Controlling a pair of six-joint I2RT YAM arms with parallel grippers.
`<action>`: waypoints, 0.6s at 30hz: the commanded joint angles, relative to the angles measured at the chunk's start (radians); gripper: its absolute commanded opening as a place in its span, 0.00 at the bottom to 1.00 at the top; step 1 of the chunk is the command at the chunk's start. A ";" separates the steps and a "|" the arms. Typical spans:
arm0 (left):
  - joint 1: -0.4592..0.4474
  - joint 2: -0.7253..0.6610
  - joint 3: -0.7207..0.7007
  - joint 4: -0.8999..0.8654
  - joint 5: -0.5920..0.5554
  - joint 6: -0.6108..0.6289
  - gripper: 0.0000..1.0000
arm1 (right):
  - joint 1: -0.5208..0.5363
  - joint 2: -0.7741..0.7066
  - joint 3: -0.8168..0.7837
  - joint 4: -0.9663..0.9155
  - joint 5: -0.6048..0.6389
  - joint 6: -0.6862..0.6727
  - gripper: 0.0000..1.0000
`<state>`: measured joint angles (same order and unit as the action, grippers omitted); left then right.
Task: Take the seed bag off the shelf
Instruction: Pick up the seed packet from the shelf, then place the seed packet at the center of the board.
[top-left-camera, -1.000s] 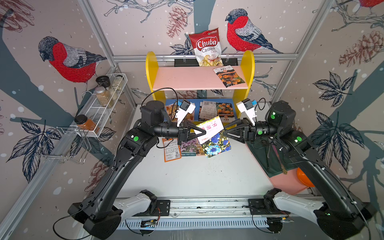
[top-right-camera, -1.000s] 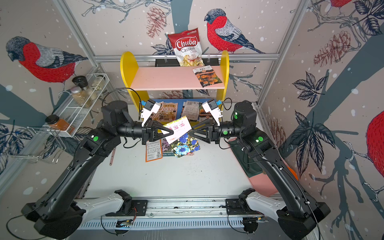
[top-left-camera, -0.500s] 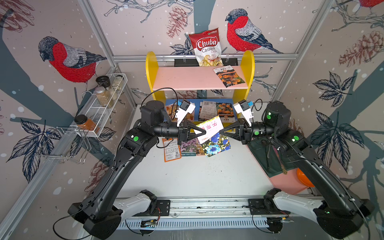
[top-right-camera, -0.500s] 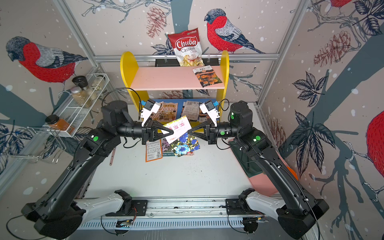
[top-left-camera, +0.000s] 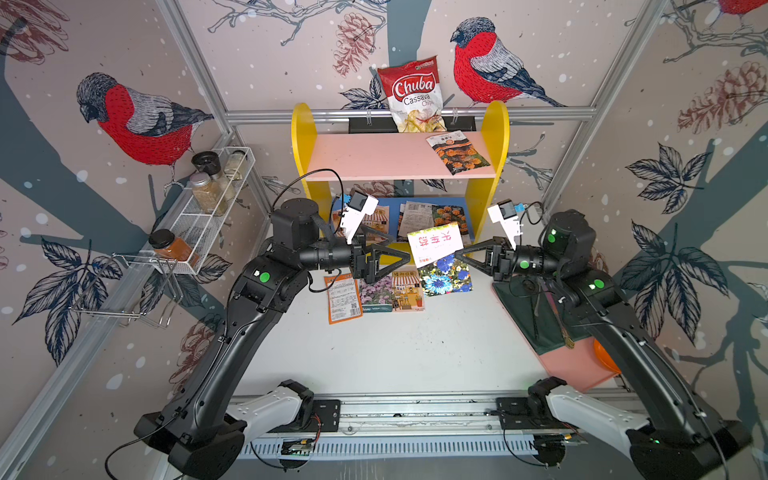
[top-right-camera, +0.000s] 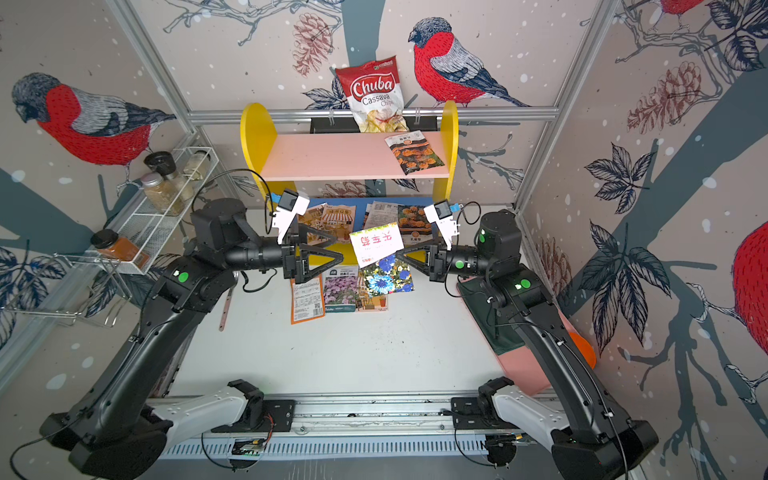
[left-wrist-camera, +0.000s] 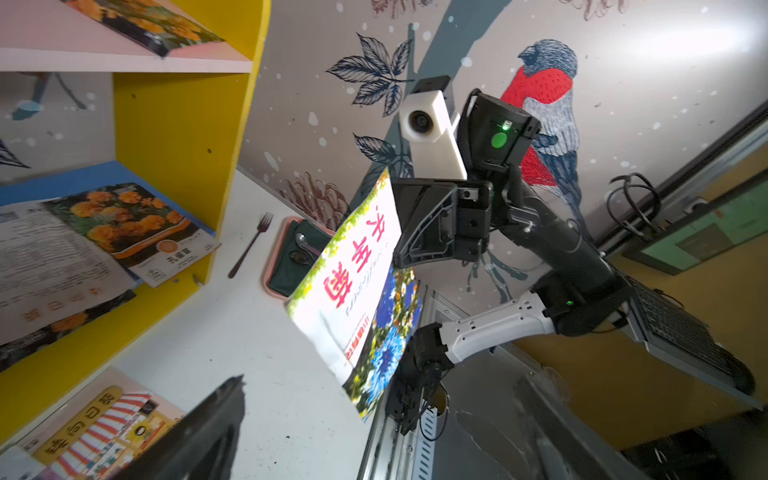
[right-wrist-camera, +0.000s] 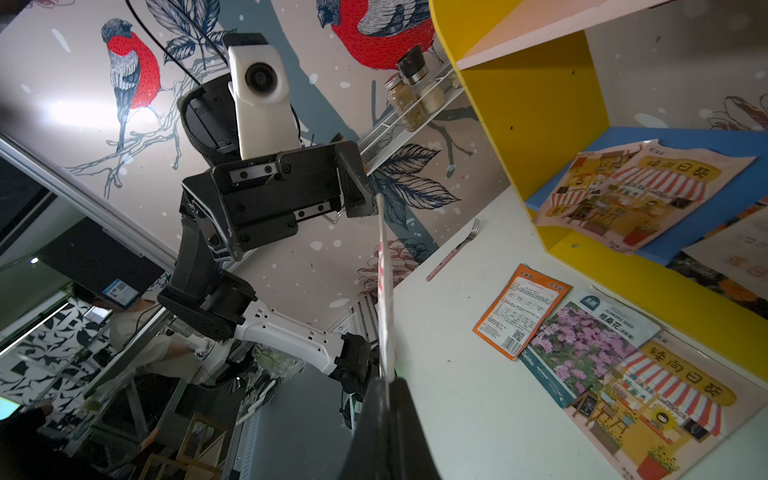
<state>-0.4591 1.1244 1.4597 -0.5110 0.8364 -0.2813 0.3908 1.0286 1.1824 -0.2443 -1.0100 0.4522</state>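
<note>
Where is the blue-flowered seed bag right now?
In both top views the seed bag hangs centre, just before the shelf, clamped in the right pincer, with the open left pincer beside it.

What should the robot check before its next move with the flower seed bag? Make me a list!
1. Right gripper shut on the seed bag: ok.
2. Left gripper open: ok.
3. Left fingers clear of the bag: cannot tell; one sits very close to its edge in the right wrist view.
4. Bag off the shelf, in the air in front of it: ok.
5. Bare table in front of the lying packets for setting it down: ok.
</note>
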 joint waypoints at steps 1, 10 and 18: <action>0.004 -0.036 -0.033 0.002 -0.158 -0.012 0.99 | -0.052 -0.008 -0.033 0.026 0.005 0.054 0.00; 0.004 -0.210 -0.175 0.035 -0.259 -0.011 0.99 | -0.145 0.033 -0.217 0.047 0.099 0.084 0.00; 0.004 -0.274 -0.257 0.066 -0.276 -0.035 0.99 | -0.090 0.095 -0.340 0.104 0.252 0.085 0.00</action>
<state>-0.4557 0.8520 1.2163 -0.4843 0.5735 -0.3031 0.2832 1.1072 0.8684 -0.2077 -0.8364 0.5262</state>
